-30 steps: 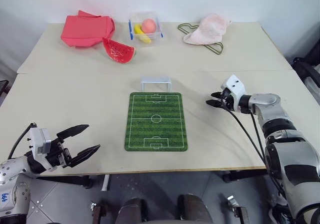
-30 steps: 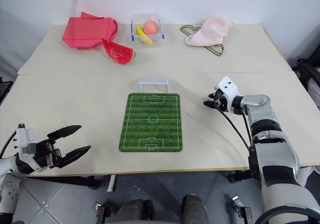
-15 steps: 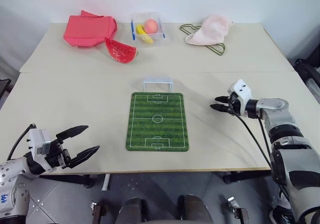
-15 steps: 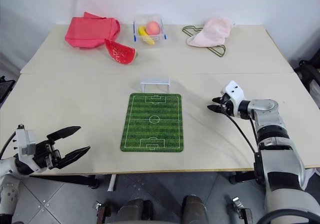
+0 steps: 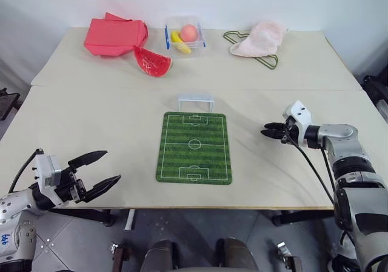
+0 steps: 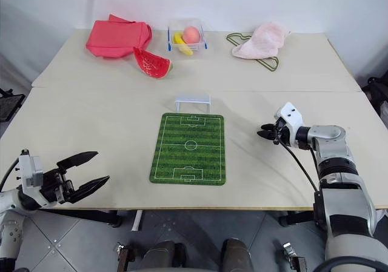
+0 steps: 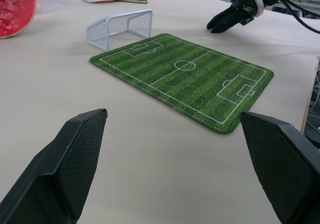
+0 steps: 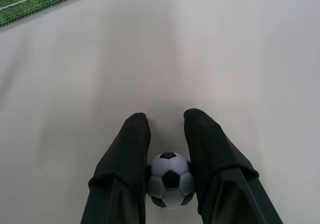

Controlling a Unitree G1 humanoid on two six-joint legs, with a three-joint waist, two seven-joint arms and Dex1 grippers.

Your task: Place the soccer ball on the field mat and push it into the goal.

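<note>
Right gripper [image 6: 267, 132] has its two black fingers [image 8: 122, 159] pinched on the soccer ball [image 8: 170, 180], which sits deep between them, near their base. It hangs low over bare table [image 5: 91, 114], to the right of the field mat [image 5: 194, 148] and apart from it.

Left gripper [image 5: 97, 171] is spread wide and empty at the near left table edge.

The goal [image 5: 196, 100] stands just beyond the mat's far short edge, mouth facing the pitch.

Step in hand, as I judge it: carry the ball left onto the mat. Set it down low and near the centre line, since a drop from height would likely make it roll off. Release gently, then push straight along the mat's long axis toward the goal.
</note>
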